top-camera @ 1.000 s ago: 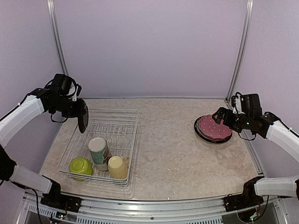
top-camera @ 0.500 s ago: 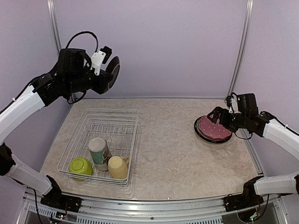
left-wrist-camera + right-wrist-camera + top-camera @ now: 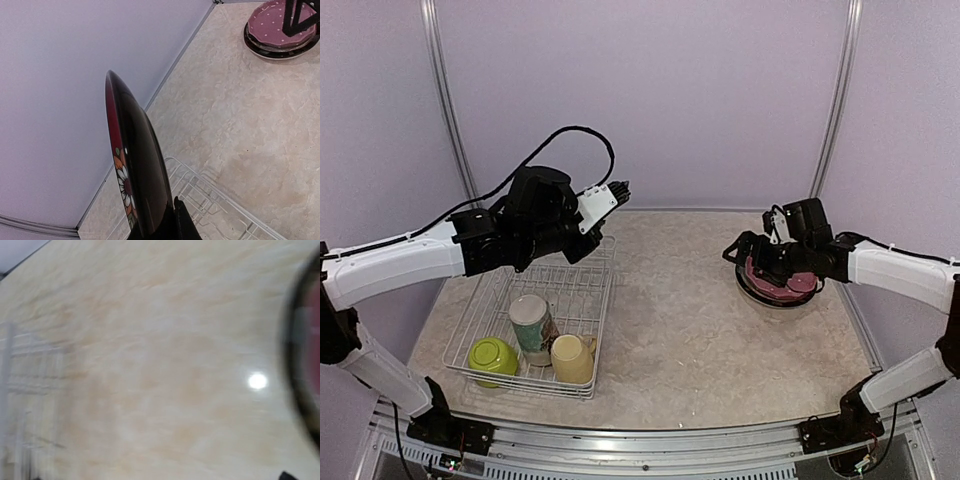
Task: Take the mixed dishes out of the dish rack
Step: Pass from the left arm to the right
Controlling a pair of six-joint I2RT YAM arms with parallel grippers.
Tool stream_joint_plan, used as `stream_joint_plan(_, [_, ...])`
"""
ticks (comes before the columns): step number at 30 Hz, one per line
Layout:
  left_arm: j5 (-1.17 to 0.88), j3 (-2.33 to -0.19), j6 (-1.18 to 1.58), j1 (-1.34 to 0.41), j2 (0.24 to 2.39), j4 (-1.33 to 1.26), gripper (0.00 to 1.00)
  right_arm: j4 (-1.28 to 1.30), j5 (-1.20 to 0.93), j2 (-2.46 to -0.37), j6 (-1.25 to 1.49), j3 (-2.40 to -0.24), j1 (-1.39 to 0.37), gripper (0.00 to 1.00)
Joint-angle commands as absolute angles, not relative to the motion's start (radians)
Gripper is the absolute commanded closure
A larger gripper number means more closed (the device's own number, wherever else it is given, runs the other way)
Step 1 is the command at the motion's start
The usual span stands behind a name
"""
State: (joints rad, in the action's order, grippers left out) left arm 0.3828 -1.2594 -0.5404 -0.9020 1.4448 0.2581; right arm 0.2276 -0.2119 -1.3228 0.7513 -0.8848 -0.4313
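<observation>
Currently the left pincer (image 3: 166, 227) clamps a glossy dark floral plate (image 3: 137, 160) edge-on; the right pincer (image 3: 758, 262) is open.

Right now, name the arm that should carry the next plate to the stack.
Right. The left gripper clamps a dark plate on edge above the dish rack; the right gripper hovers at the stack, seemingly empty.

Stretched forward on the left, with left gripper (image 3: 604, 199) clamped on the black plate (image 3: 145, 175) rising just ahead of its fingers (image 3: 182, 227). Folded inward on the right, with right gripper (image 3: 742, 249) angled down, grip open.
</observation>
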Motion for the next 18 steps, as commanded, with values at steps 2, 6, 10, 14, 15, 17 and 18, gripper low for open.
stream_joint_plan(2, [0.432, -1.213, -0.633, -0.954, 1.436, 0.097, 1.0, 0.104, -0.293, -1.46, 0.931, -1.005, -0.509, 0.0])
stream_joint_plan(6, [0.439, -1.219, -0.624, -0.958, 1.466, 0.108, 1.0, 0.01, -0.403, -1.537, 1.08, -1.048, -0.535, 0.0])
stream_joint_plan(10, [0.444, -1.214, -0.635, -0.967, 1.487, 0.111, 1.0, -0.081, -0.426, -1.579, 1.13, -1.101, -0.585, 0.0])
stream_joint_plan(14, [0.452, -1.206, -0.647, -0.974, 1.502, 0.105, 1.0, -0.069, -0.43, -1.627, 1.128, -1.192, -0.632, 0.0])
stream_joint_plan(15, [0.453, -1.206, -0.647, -0.976, 1.507, 0.104, 1.0, -0.066, -0.427, -1.63, 1.13, -1.205, -0.638, 0.0])
stream_joint_plan(17, [0.46, -1.208, -0.648, -0.977, 1.519, 0.104, 1.0, -0.077, -0.412, -1.629, 1.143, -1.212, -0.647, 0.0])
stream_joint_plan(18, [0.461, -1.211, -0.647, -0.978, 1.523, 0.106, 1.0, -0.086, -0.404, -1.628, 1.151, -1.21, -0.654, 0.0])
